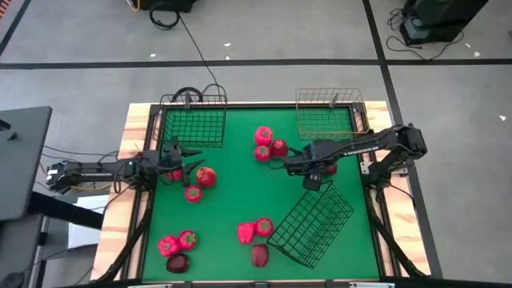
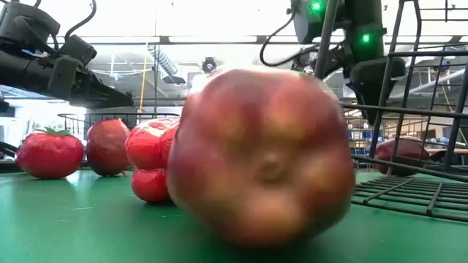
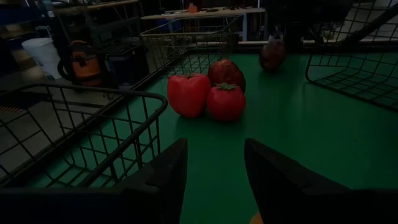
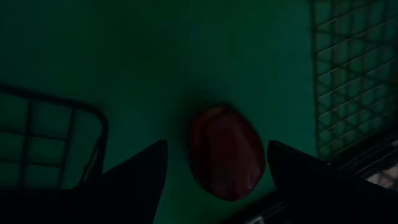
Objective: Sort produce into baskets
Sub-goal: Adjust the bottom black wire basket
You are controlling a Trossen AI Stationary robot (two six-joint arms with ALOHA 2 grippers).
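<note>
I see a dark red apple (image 4: pixel 225 151) lying on the green surface (image 1: pixel 240 200) near the right edge, between the gold-coloured wire basket (image 1: pixel 324 114) at the far right corner and the long black wire basket (image 1: pixel 312 224) tipped nearer the front. My right hand (image 4: pixel 214 163) hangs just above it, fingers spread wide, gripping nothing. My left hand (image 3: pixel 214 163) waits near the left edge beside the squarish black wire basket (image 1: pixel 194 122), also open and empty, facing a bright red blocky pepper (image 3: pixel 188 93) and a round red tomato (image 3: pixel 226 101).
</note>
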